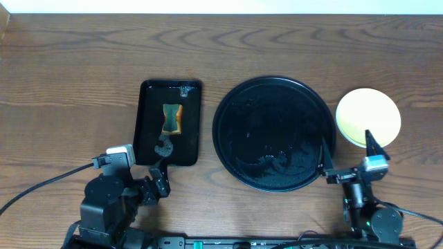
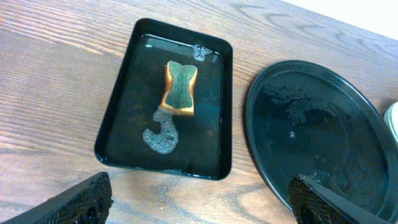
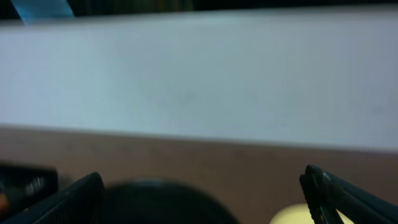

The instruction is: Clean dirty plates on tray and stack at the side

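Open tabletop (image 1: pixel 221 48) beyond tray (image 1: pixel 273 104), plates (image 1: pixel 368 117)

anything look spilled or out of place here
Nothing spilled on the table. A foam blob lies in the rectangular tray beside the sponge, and wet sudsy streaks mark the round tray, which holds no plates. The pale yellow plate sits on the table to its right.

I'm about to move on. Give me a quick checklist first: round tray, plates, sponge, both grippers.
1. Round tray free of plates: ok, only water and suds on it.
2. Pale yellow plate set beside the tray, on the right arm's side: ok.
3. Other plates stacked under it: cannot tell, only the top one shows.
4. Sponge lying in the rectangular tray: ok.
5. Left gripper open and empty: ok.
6. Right gripper open and empty: ok.
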`<state>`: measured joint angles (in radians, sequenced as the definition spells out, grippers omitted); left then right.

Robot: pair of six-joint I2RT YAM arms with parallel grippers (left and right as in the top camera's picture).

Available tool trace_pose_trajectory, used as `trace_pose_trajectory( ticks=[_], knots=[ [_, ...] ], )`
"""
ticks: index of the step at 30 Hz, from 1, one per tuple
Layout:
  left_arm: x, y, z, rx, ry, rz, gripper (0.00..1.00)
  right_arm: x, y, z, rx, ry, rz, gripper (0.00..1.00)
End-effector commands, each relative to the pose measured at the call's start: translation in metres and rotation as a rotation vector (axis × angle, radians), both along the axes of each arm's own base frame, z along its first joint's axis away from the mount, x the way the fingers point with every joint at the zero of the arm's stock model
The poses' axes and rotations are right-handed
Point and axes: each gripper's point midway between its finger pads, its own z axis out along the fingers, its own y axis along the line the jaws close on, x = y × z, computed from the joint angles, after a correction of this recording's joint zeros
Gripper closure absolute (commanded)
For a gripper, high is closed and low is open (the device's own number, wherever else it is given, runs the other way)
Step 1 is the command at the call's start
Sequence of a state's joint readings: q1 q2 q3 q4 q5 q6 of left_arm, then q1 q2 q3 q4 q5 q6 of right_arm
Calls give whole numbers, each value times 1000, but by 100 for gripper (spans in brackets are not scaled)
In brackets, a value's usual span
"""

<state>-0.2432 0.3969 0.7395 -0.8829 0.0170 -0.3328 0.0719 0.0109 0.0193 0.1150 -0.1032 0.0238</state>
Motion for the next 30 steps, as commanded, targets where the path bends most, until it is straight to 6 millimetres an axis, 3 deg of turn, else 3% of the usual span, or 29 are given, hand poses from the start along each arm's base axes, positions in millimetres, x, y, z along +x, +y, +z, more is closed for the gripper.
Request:
trace_pose_trajectory(
  ticks=[1,4,30],
  knots=[
    [0,0,-2,7,2,-4,9,2,0,-14,-65,34,-13,1],
    [0,0,-2,7,2,-4,9,2,0,-53,-102,189,-9,1],
    [0,0,-2,7,2,-4,8,2,-2,-51,-105,177,-20,1]
  ],
)
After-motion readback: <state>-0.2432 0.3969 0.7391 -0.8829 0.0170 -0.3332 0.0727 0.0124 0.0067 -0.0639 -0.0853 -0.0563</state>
